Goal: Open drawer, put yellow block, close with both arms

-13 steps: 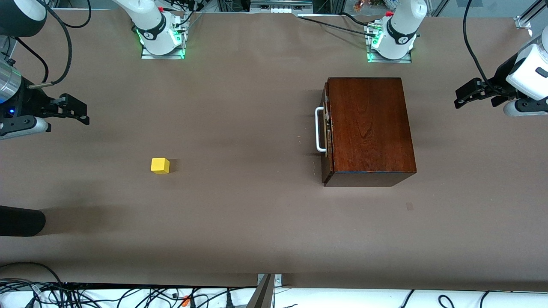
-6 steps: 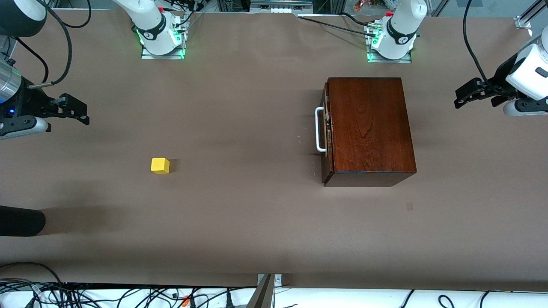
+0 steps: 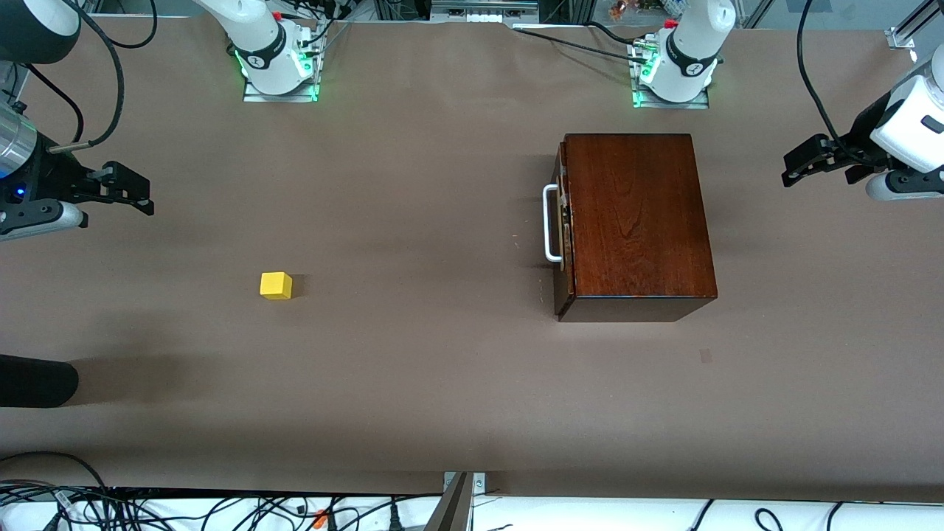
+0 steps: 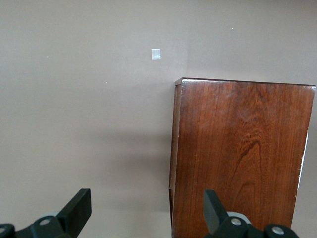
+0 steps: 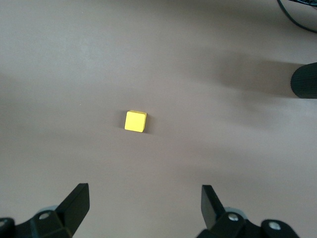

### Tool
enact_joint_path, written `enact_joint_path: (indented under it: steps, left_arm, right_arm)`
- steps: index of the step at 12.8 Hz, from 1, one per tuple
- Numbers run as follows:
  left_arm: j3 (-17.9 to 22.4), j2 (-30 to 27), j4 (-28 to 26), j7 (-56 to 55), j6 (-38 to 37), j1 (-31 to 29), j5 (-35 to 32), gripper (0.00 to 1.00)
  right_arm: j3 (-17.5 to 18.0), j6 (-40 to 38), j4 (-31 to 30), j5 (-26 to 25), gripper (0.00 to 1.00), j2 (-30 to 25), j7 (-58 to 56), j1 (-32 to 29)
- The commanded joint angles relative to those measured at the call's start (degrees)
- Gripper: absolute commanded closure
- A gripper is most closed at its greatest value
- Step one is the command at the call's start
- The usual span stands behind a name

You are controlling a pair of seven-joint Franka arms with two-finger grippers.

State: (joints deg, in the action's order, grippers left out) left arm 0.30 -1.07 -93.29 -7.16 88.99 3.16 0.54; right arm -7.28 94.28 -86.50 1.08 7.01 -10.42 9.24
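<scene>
The dark wooden box (image 3: pixel 638 217) stands toward the left arm's end of the table. Its drawer (image 3: pixel 562 221) is pushed in, and the white bar handle (image 3: pixel 549 225) faces the middle of the table. The box top (image 4: pixel 242 158) fills part of the left wrist view. The yellow block (image 3: pixel 276 285) lies alone on the table toward the right arm's end and also shows in the right wrist view (image 5: pixel 135 121). My left gripper (image 3: pixel 795 168) (image 4: pixel 147 206) hangs open and empty off the box's back. My right gripper (image 3: pixel 140 195) (image 5: pixel 144 201) hangs open and empty, apart from the block.
A black rounded object (image 3: pixel 37 380) (image 5: pixel 304 79) pokes in at the right arm's end, nearer the front camera than the block. A small tape mark (image 3: pixel 706 355) (image 4: pixel 156 54) sits on the brown table cover (image 3: pixel 413 369). Cables (image 3: pixel 221 509) run along the near edge.
</scene>
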Motion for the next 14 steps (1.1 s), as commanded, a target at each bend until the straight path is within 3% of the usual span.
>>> enact_joint_path:
  steps: [1, 3, 6, 10, 14]
  left_arm:
    - [-2.31, 0.98, 1.88, 0.48, -1.28, 0.18, 0.17, 0.0]
    - [-4.86, 2.21, 1.88, 0.05, -1.28, 0.18, 0.25, 0.0]
    - [-13.37, 6.94, 1.97, -7.14, -0.49, 0.18, 0.52, 0.0]
    - [-23.74, 15.54, 1.88, -19.35, 9.76, 0.7, 0.08, 0.0]
    - [-24.39, 24.87, 1.97, -37.69, 19.28, 13.68, -10.17, 0.0]
  right_arm:
    - [-0.1, -1.03, 1.16, 0.86, 0.0, 0.37, -1.18, -0.36]
    - [-0.1, -1.03, 1.16, 0.86, 0.0, 0.37, -1.27, -0.36]
    - [-0.1, -1.03, 1.16, 0.86, 0.0, 0.37, -1.27, -0.36]
    - [-0.1, -1.03, 1.16, 0.86, 0.0, 0.37, -1.27, -0.36]
    - [-0.1, -1.03, 1.16, 0.86, 0.0, 0.37, -1.27, -0.36]
